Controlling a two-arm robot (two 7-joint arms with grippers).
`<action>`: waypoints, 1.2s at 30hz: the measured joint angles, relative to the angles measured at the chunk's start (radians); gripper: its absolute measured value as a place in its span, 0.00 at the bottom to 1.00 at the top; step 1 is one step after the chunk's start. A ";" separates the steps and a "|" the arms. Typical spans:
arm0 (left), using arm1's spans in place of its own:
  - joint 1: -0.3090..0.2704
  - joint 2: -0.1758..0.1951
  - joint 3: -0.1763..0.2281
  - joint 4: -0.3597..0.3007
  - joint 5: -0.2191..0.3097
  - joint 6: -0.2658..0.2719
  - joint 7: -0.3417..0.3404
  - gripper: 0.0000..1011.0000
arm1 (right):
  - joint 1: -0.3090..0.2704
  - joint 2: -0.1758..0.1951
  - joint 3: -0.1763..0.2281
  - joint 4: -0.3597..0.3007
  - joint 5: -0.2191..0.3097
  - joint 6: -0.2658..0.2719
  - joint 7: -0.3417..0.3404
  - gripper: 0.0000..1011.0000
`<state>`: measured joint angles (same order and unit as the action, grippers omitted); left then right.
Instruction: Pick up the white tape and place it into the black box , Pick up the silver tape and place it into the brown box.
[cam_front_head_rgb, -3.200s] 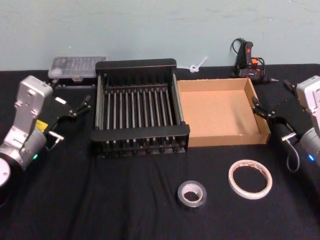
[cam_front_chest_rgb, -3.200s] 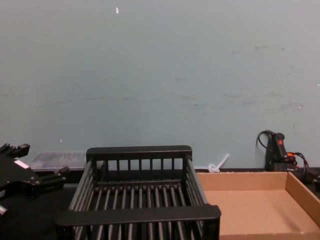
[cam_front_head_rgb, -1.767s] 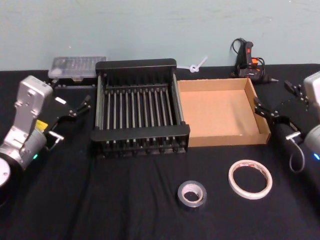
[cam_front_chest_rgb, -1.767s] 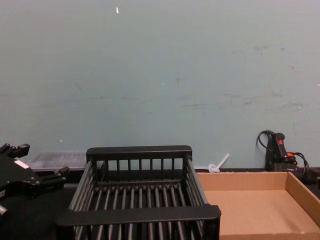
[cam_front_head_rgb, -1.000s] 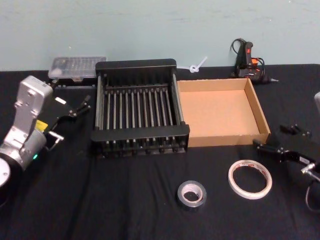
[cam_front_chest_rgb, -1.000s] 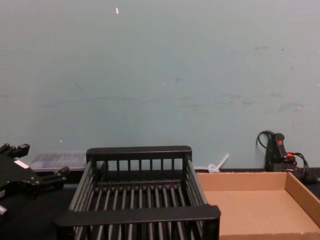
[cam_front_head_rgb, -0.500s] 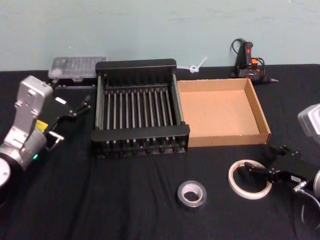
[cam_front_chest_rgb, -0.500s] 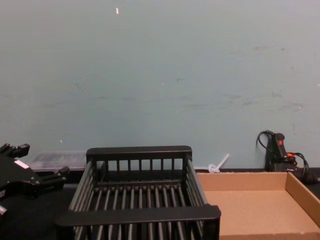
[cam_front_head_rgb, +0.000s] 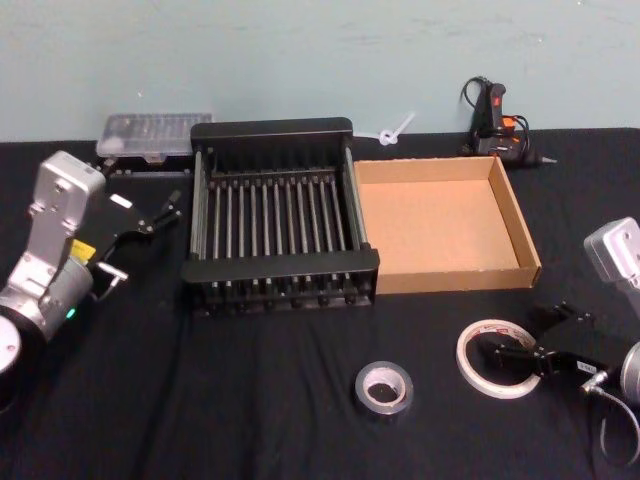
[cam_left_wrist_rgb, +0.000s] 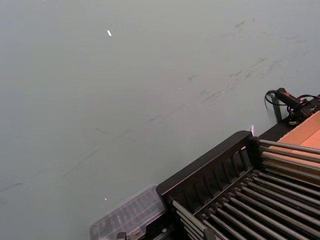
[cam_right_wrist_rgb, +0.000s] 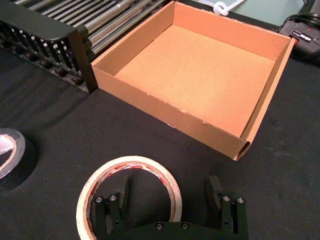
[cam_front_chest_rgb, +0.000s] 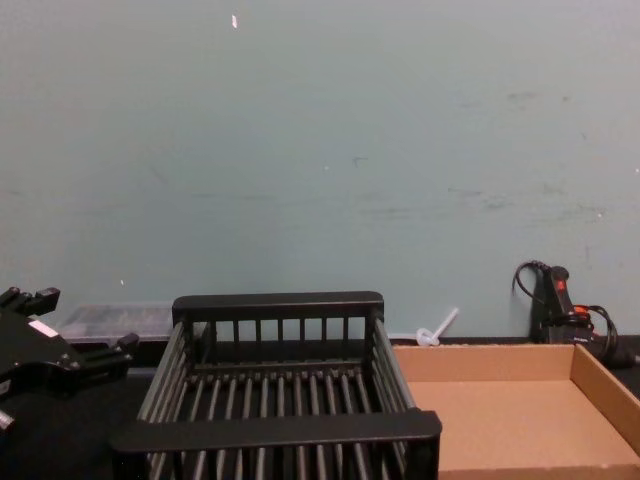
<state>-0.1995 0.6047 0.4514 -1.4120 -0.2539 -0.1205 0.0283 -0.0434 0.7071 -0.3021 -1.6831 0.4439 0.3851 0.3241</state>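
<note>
1. Right gripper (cam_front_head_rgb: 527, 340), black, two-fingered: lower right of the head view. Jaws spread wide and holding nothing, one finger (cam_right_wrist_rgb: 111, 196) inside the ring of the white tape, the other outside its right edge. Whether either finger touches the roll cannot be told.
2. Flat whitish-beige roll of white tape (cam_front_head_rgb: 500, 358), one: lies flat on the black tablecloth (cam_front_head_rgb: 250, 400), lower right of the head view, below the brown box. Thin wall, wide hole, red print round the inner ring (cam_right_wrist_rgb: 131, 167).
3. Dark grey-silver roll of silver tape (cam_front_head_rgb: 384, 388), one: lies flat, bottom centre of the head view, left of the white roll and apart from it. Smaller, thicker wall, whitish inner ring.
4. Shallow brown cardboard box (cam_front_head_rgb: 520, 222), one: centre right of the head view, low walls, plain inside, nothing in it. Its left wall stands against the black crate.
5. Black plastic slatted crate, the black box (cam_front_head_rgb: 270, 130), one: centre of the head view, barred sides and bottom, thick rims, nothing in it.
6. Left gripper (cam_front_head_rgb: 150, 215), black: left edge of the head view, beside the crate's left wall. Jaws wide open, holding nothing.
7. Clear plastic lidded case (cam_front_head_rgb: 155, 135), one: upper left, left of the crate's back-left corner.
8. Black corded hand tool with orange trigger (cam_front_head_rgb: 495, 120), one: upper right, by the wall.
</note>
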 joint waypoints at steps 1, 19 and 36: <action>0.000 0.000 0.000 0.000 0.000 0.000 0.000 0.99 | 0.000 -0.002 0.000 0.001 -0.002 0.001 0.001 0.99; 0.000 0.000 0.000 0.000 0.000 0.000 0.000 0.99 | -0.004 -0.028 0.016 0.016 -0.035 0.016 0.032 0.99; 0.000 0.000 0.000 0.000 0.000 0.000 0.000 0.99 | -0.007 -0.032 0.016 0.014 -0.059 -0.002 0.065 0.99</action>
<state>-0.1996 0.6047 0.4514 -1.4120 -0.2539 -0.1206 0.0283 -0.0500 0.6754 -0.2864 -1.6694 0.3853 0.3834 0.3886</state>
